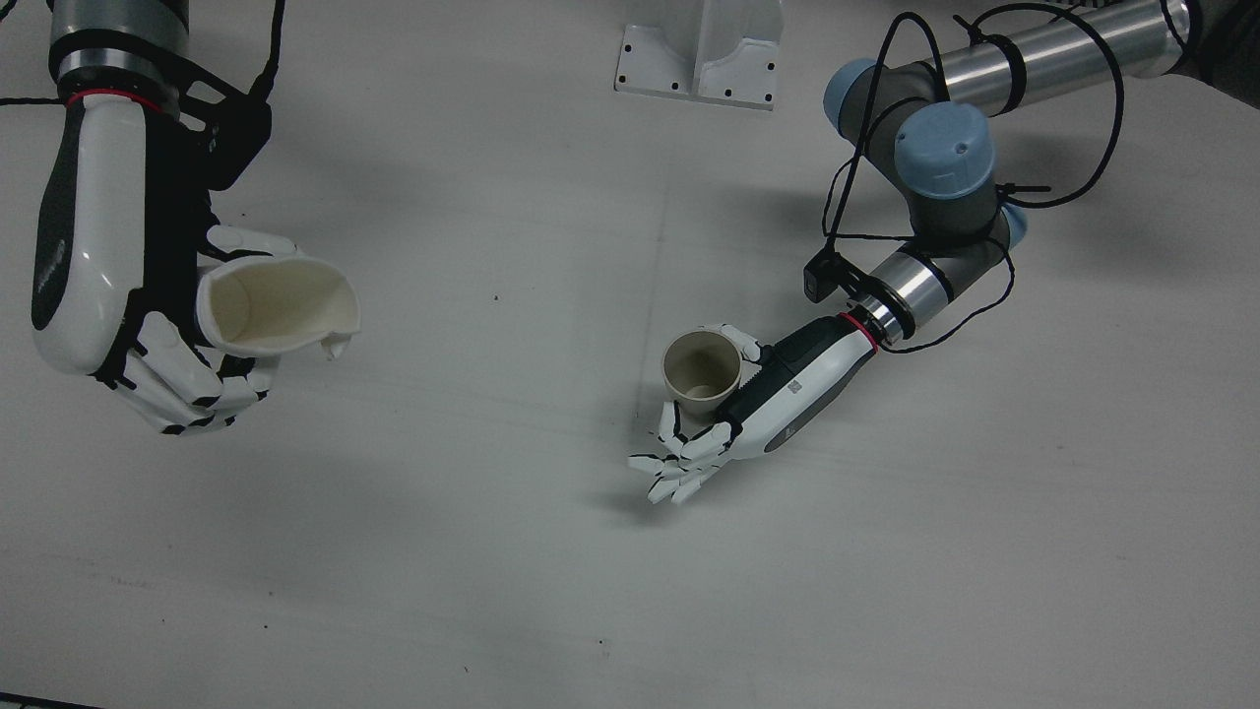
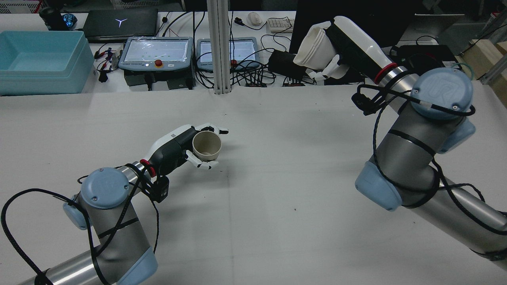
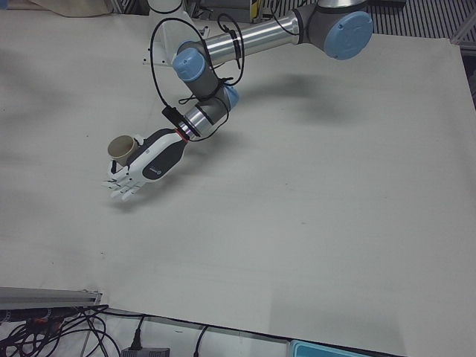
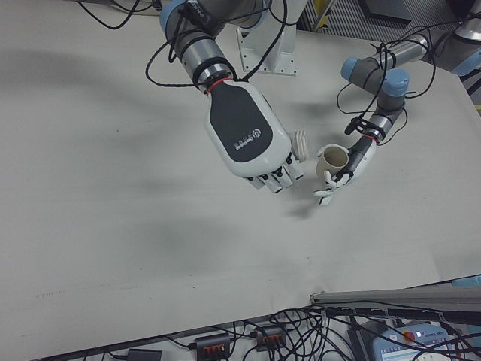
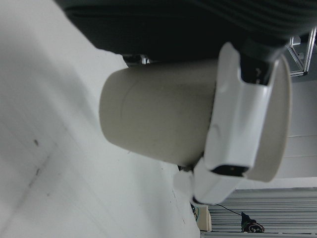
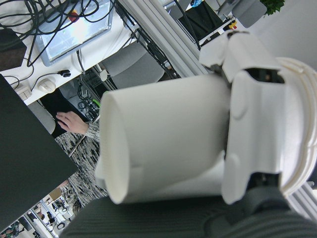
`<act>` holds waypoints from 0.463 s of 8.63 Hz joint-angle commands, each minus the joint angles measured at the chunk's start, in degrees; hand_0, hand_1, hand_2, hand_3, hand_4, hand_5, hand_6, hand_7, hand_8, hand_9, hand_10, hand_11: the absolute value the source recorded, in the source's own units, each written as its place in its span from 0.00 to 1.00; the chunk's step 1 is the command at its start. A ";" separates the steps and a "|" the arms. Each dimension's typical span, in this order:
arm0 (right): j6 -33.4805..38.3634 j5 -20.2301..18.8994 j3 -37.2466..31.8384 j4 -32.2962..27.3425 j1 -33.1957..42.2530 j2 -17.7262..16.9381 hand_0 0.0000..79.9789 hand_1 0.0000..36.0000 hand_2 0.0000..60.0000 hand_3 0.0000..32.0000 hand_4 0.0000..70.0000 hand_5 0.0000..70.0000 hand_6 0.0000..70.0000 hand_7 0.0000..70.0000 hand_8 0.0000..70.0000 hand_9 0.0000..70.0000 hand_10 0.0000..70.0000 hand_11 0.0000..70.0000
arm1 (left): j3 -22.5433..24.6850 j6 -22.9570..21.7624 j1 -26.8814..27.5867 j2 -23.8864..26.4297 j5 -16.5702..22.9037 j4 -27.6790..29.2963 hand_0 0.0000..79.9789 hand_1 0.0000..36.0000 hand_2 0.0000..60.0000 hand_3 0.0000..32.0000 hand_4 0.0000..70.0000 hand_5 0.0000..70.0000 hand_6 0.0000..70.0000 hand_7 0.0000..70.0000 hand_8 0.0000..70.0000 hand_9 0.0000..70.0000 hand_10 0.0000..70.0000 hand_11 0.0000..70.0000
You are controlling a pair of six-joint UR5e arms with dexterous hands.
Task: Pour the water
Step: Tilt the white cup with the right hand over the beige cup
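- Left robot hand (image 1: 748, 409) sits low over the middle of the surface (image 1: 551, 551), clamped around a small beige cup (image 1: 701, 371).
- Beige cup stands upright with its mouth facing up. The front view shows its inside; I cannot tell whether it holds any liquid.
- In the rear view the same cup (image 2: 206, 145) rests against the palm of the left robot hand (image 2: 178, 148), with one finger wrapped in front of the wall and the others reaching past the rim.
- The left hand view shows a white finger (image 5: 237, 124) pressed across the cup wall (image 5: 158, 114) near the rim. Whether the base touches the surface cannot be told from this view.
- Right robot hand (image 1: 148, 325) is raised well above the surface on its own side, well apart from the left one, and is clamped on a larger white cup (image 1: 276, 305).
- White cup is tilted onto its side. In the front view its open mouth faces toward the middle of the surface, and the rim looks squeezed out of round.
- The rear view shows the white cup (image 2: 315, 49) held high by the right robot hand (image 2: 344, 43), above the far edge of the surface, mouth angled up and toward the left arm's side.
- The right hand view shows fingers (image 6: 252, 124) closed over the white cup's wall (image 6: 163, 139) near its rim.
- In the right-front view the right robot hand (image 4: 252, 135) hides nearly all of the white cup. The beige cup (image 4: 334, 159) is visible beyond it.
- Beyond the far edge in the rear view: a blue bin (image 2: 39, 59) and two teach pendants (image 2: 158, 53).
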State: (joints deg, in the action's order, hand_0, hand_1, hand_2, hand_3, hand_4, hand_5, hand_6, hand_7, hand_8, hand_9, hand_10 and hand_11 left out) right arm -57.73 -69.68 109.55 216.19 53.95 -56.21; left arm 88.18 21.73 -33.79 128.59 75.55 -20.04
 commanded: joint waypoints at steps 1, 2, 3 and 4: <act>-4.74 2.77 -5.83 0.11 -6.29 5.48 1.00 1.00 1.00 0.00 1.00 1.00 1.00 1.00 0.67 0.88 0.86 1.00 | -0.20 -0.47 -0.49 6.58 0.03 -5.62 1.00 1.00 1.00 0.00 1.00 1.00 0.20 0.35 0.12 0.06 0.02 0.05; -6.32 4.01 -6.36 0.03 -8.92 6.80 1.00 1.00 1.00 0.00 1.00 1.00 1.00 1.00 0.67 0.88 0.88 1.00 | -0.98 -0.55 -0.58 7.20 0.03 -5.88 1.00 1.00 1.00 0.00 1.00 1.00 0.20 0.36 0.12 0.07 0.02 0.06; -7.21 5.24 -7.67 0.02 -11.30 8.55 1.00 1.00 1.00 0.00 1.00 1.00 1.00 1.00 0.67 0.88 0.88 1.00 | -2.12 -0.55 -0.58 7.99 0.03 -5.89 1.00 1.00 1.00 0.00 1.00 1.00 0.20 0.36 0.12 0.07 0.02 0.06; -7.57 6.56 -7.77 0.02 -13.50 9.35 1.00 1.00 1.00 0.00 1.00 1.00 1.00 1.00 0.66 0.88 0.88 1.00 | -2.65 -0.55 -0.58 8.25 0.03 -5.89 1.00 1.00 1.00 0.00 1.00 1.00 0.20 0.36 0.12 0.07 0.02 0.06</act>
State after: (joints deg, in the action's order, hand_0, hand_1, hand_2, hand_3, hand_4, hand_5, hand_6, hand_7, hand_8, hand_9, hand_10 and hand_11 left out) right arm -63.51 -65.92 103.19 216.24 45.54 -49.56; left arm 87.06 21.24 -34.30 135.48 75.58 -25.54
